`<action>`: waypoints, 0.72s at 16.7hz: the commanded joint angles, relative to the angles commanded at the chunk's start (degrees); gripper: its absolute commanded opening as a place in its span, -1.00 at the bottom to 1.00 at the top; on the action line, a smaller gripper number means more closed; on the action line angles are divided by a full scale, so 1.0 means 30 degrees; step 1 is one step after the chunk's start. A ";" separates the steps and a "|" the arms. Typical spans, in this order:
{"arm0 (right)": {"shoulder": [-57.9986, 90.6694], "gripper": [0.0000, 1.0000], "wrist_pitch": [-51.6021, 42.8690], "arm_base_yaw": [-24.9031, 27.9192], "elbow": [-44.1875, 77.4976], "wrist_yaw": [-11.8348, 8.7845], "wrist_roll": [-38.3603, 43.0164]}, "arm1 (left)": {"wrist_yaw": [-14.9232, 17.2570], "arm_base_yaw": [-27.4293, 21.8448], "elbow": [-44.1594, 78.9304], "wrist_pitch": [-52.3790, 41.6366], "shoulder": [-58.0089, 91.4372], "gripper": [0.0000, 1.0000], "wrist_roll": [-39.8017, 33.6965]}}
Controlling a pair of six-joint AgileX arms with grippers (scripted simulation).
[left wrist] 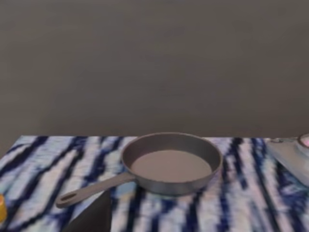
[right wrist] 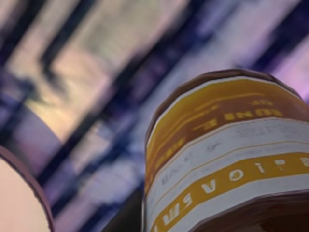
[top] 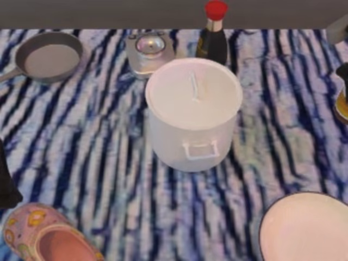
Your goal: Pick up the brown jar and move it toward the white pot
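The brown jar (top: 342, 106) shows only as a brown and yellow sliver at the table's far right edge, under my right gripper (top: 342, 92). In the right wrist view the brown jar (right wrist: 227, 159) fills the near side, its cream-yellow label turned to the camera, and a dark finger (right wrist: 128, 217) lies against its side. The gripper is shut on it. The white pot (top: 193, 117) stands in the table's middle with its lid on and its looped handle facing the front. My left gripper (top: 6, 187) is parked at the left edge.
A grey frying pan (top: 49, 54) sits at the back left. A silver kitchen scale (top: 149, 49) and a dark bottle with a red cap (top: 213, 38) stand behind the pot. A white plate (top: 304, 228) fills the front right, and a pink shoe (top: 43, 236) the front left.
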 joint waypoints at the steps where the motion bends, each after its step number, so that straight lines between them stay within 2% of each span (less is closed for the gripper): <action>1: 0.0043 -1.00 0.0028 0.0065 0.0014 -0.0001 0.0219 | 0.0000 0.0000 0.0000 0.0000 0.0000 1.00 0.0000; 6: 0.0775 -1.00 0.0485 0.1165 0.0256 -0.0034 0.4115 | 0.0000 0.0000 0.0000 0.0000 0.0000 1.00 0.0000; 12: 0.1892 -1.00 0.1552 0.3096 0.0662 -0.0084 1.2384 | 0.0000 0.0000 0.0000 0.0000 0.0000 1.00 0.0000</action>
